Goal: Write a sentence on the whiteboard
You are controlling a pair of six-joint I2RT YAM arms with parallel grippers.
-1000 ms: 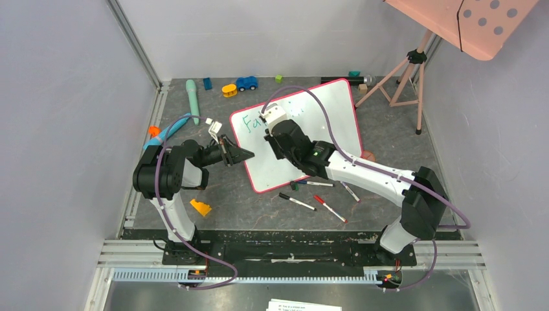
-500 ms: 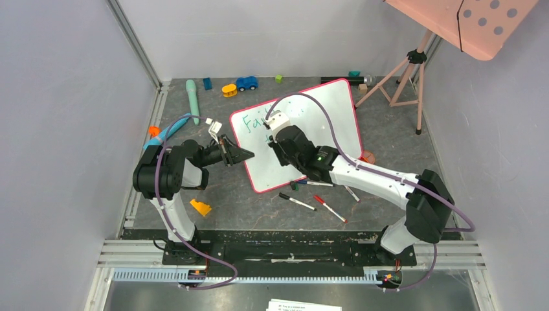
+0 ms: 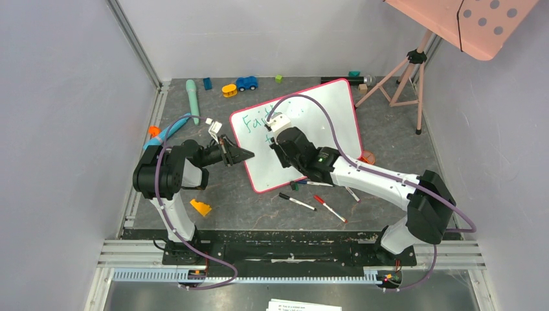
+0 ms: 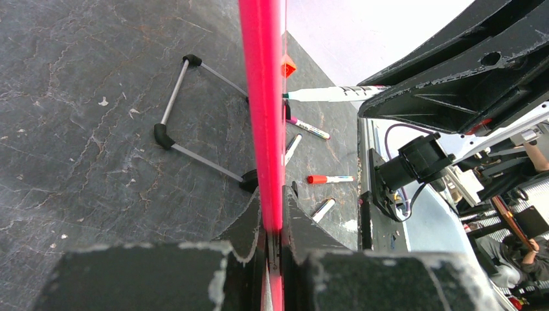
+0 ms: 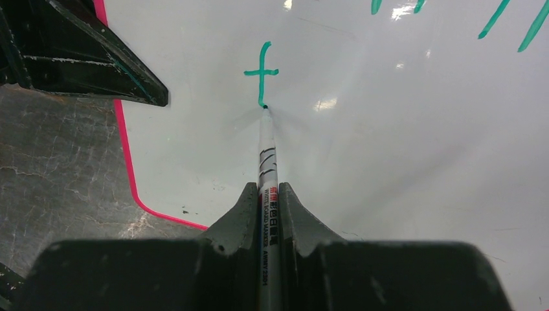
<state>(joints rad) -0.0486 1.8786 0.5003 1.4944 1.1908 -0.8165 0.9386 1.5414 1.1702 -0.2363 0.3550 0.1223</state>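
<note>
Fingers (image 5: 241, 210) of right gripper (image 5: 267, 189) pinch a white green-inked marker (image 5: 267, 159); left gripper (image 4: 270, 201) clamps the glossy pink-rimmed whiteboard (image 4: 262, 97); green handwritten sentence (image 3: 254, 121) looks barely past its first word.

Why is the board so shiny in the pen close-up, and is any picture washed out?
Right wrist view: lights reflect as white spots on the glossy whiteboard, and the marker tip throws faint shadows. Left wrist view: the wall behind the board is washed out white. Top view: even light, no strong glare.
</note>
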